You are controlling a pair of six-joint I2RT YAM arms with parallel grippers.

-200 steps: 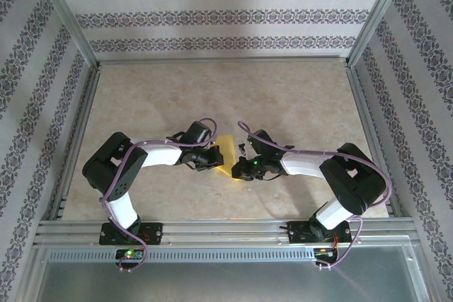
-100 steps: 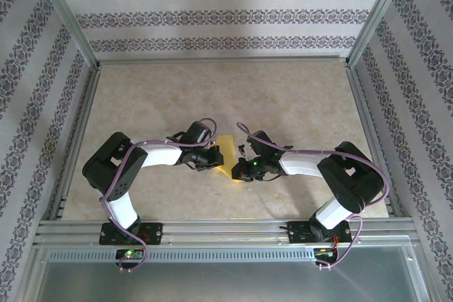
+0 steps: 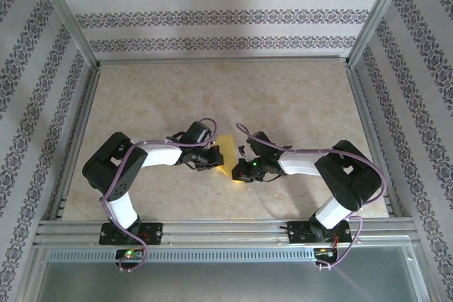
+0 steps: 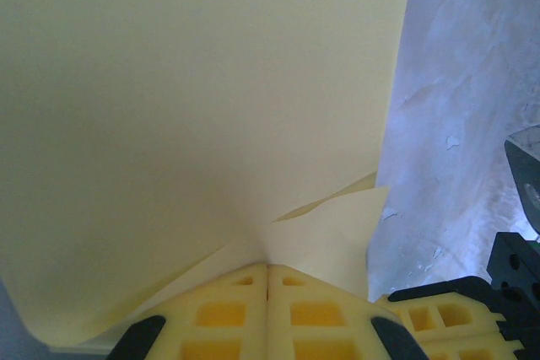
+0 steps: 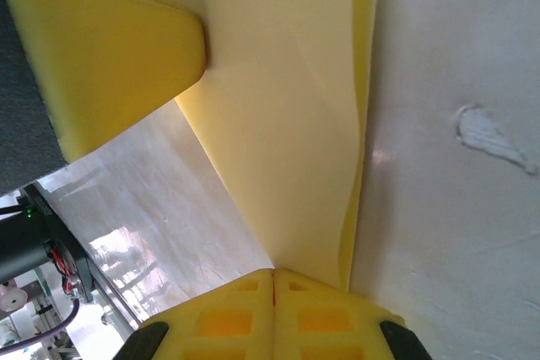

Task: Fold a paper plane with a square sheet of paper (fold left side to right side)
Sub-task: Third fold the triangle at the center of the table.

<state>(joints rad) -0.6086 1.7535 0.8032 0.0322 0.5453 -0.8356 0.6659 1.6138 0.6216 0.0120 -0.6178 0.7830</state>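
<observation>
The square sheet of paper (image 3: pixel 226 148) is a folded yellow piece near the table's front middle, between my two grippers. My left gripper (image 3: pixel 215 158) is shut on the sheet's left edge. In the left wrist view the paper (image 4: pixel 194 99) spreads away from the closed fingertips (image 4: pixel 245 280), with a folded layer peeling apart to the right. My right gripper (image 3: pixel 239 169) is shut on the sheet's near right corner. In the right wrist view the paper (image 5: pixel 287 115) runs up from the gripper (image 5: pixel 274 273), doubled along its right edge. A left gripper finger (image 5: pixel 110 48) presses on the paper's left edge.
The beige marbled table (image 3: pixel 283 97) stretches behind and to both sides of the grippers. Metal frame rails (image 3: pixel 212 228) border the front and sides, with patterned walls beyond. The right gripper's yellow and black finger (image 4: pixel 443 322) sits close beside the left gripper.
The right arm's elbow has drifted slightly left. Both grippers and the paper stay where they were.
</observation>
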